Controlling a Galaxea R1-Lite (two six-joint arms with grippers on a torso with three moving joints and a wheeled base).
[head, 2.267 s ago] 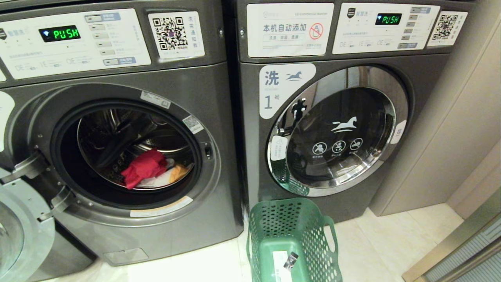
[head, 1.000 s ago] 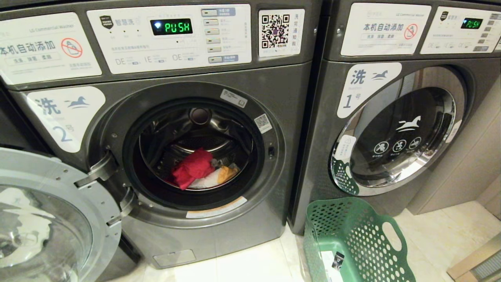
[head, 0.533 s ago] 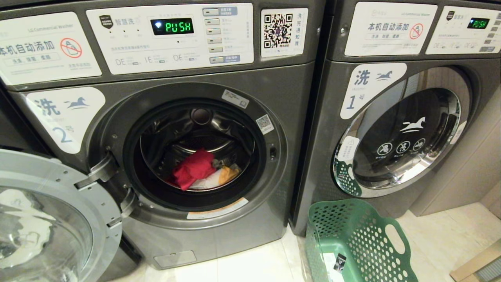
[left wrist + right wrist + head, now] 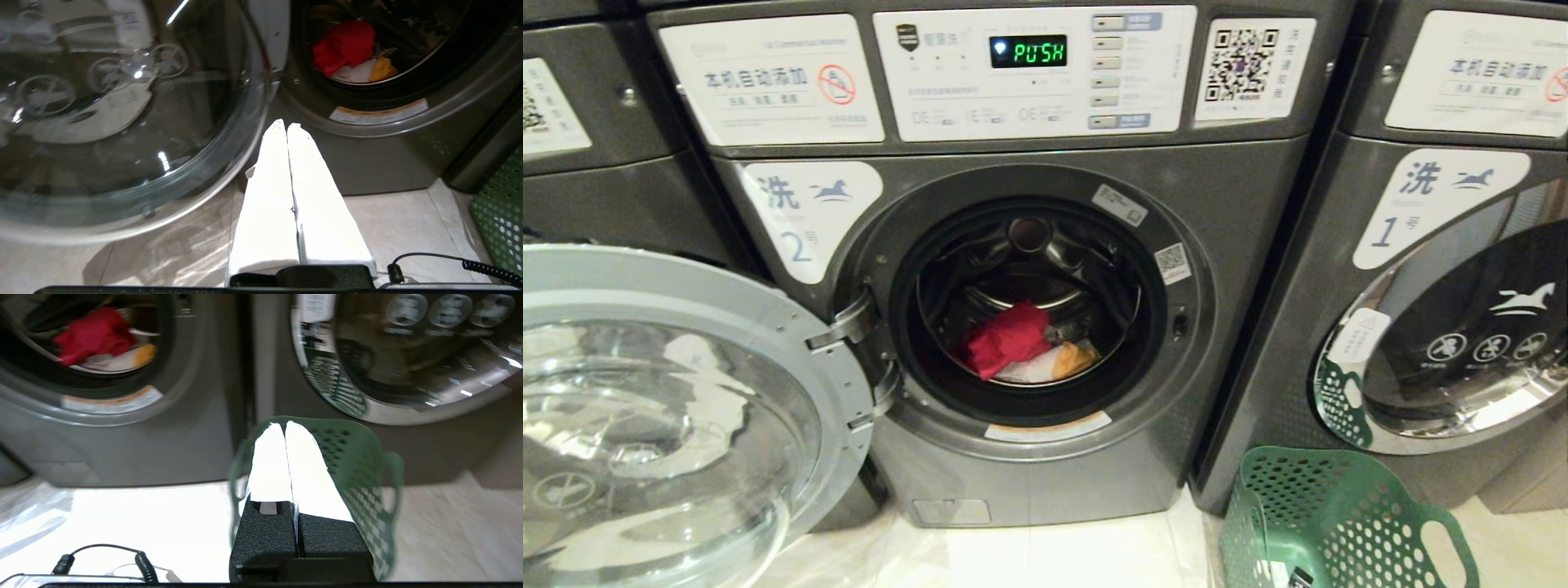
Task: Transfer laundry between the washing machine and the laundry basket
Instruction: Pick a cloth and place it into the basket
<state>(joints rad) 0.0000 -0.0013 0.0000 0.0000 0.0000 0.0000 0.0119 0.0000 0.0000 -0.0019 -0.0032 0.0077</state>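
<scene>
While the washing machine point(image 4: 1045, 327) stands with its round door point(image 4: 678, 408) swung wide to the left, neither arm shows in the head view; both hang low near the floor. The left gripper point(image 4: 286, 126) has its white fingers pressed together and holds nothing, pointing at the machine's lower front just beside the door's glass rim. The right gripper point(image 4: 284, 425) is likewise closed and empty, hovering over the near rim of the laundry basket point(image 4: 1339, 523).

The laundry point(image 4: 1025, 343) lies at the bottom of the drum, close to the opening: a red garment point(image 4: 1006, 336) on the left, a white piece point(image 4: 1033, 371) beneath it and an orange one point(image 4: 1074, 358) on the right, all touching. The heap's long axis runs left to right across the drum floor. The basket sits on the pale floor to the right of the open machine, in front of the neighbouring washer marked 1 point(image 4: 1445, 286), mouth upward, its long axis running from near to far. Only a white sticker and a small black item are visible in it, though its near part is cut off.

By the look of things, unloading has not begun; this is the approach step. The next move would call for an arm to rise, part its fingers, reach through the opening clear of the door rim, and pinch the red garment on top.
</scene>
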